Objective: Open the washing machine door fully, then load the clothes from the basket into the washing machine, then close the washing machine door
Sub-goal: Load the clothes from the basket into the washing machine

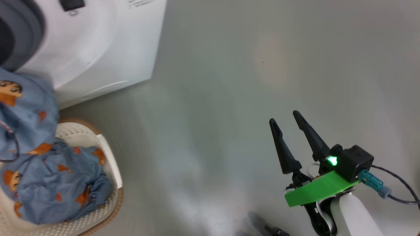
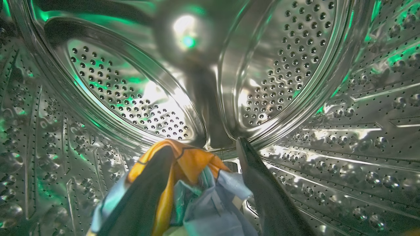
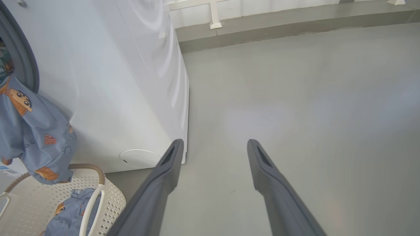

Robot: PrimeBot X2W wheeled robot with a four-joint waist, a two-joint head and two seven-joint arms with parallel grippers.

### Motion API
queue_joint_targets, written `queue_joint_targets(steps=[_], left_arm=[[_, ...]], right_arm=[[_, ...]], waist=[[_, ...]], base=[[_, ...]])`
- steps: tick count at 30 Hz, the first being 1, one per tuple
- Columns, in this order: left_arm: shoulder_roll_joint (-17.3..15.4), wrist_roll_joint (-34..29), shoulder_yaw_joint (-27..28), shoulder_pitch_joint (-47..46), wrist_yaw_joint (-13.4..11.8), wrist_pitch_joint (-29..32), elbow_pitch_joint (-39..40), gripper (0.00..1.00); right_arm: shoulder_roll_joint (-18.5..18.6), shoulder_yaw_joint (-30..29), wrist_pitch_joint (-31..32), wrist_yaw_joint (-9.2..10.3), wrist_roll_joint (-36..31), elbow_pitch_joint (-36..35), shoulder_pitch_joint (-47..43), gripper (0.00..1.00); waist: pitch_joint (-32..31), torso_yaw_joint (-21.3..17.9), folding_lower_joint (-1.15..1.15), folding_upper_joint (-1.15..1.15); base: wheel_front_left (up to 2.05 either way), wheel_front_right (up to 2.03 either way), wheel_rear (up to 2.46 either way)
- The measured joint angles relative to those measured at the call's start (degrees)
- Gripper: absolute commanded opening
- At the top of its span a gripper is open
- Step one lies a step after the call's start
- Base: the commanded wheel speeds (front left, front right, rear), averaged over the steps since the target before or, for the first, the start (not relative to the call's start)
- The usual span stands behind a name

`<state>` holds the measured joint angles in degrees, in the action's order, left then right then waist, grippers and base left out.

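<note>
My left gripper (image 2: 203,147) is deep inside the washing machine's steel drum (image 2: 295,49). Its fingers stand wide apart, open, and a light blue and orange piece of the clothes (image 2: 210,196) lies between them, draped over the left finger (image 2: 144,196). Outside, another blue printed cloth (image 1: 26,108) (image 3: 36,131) hangs from the washing machine (image 1: 98,42) (image 3: 115,82) opening down toward the basket (image 1: 111,170) (image 3: 108,193). More clothes (image 1: 55,186) lie in the basket. My right gripper (image 1: 284,117) (image 3: 215,141) hovers open and empty over the floor. The washing machine door is out of view.
The grey gasket (image 1: 23,29) rims the opening at the upper left. A round cap (image 3: 139,158) sits low on the machine's front, just above the basket. Bare grey floor (image 1: 229,82) stretches right of the machine to a wall ledge (image 3: 295,23). A cable (image 1: 393,183) trails from my right wrist.
</note>
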<state>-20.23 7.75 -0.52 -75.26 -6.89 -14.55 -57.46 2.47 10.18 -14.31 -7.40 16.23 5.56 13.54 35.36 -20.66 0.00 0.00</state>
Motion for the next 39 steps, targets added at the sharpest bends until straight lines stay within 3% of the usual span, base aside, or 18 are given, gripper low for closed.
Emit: queue_joint_targets(steps=[13, 22, 29, 39], left_arm=[[6.3, 1.0, -1.4, 7.2, 0.2, -0.1, 4.6, 1.00], [11.1, 1.1, -2.6, 12.7, 1.7, -0.1, 11.5, 1.00], [15.0, 2.4, -3.3, 22.1, 3.4, -0.1, 19.9, 1.00], [16.7, 3.9, -4.4, 38.2, 4.2, -0.1, 32.2, 1.00]], right_arm=[[0.1, -1.6, 0.0, 0.00, -1.6, 0.6, 2.2, 1.00], [0.4, -4.2, 0.0, 0.00, -2.4, 0.6, 2.3, 1.00], [0.5, -6.5, 0.0, 0.00, -3.8, 0.5, 2.3, 1.00], [1.2, -7.4, 0.0, 0.00, -5.2, 0.1, 2.3, 1.00]], waist=[[-2.9, 5.8, 0.00, 0.00], [-4.5, 10.5, 0.00, 0.00], [-5.1, 14.7, 0.00, 0.00], [-6.6, 17.8, 0.00, 0.00]], base=[[0.00, 0.00, 0.00], [0.00, 0.00, 0.00], [0.00, 0.00, 0.00], [0.00, 0.00, 0.00]])
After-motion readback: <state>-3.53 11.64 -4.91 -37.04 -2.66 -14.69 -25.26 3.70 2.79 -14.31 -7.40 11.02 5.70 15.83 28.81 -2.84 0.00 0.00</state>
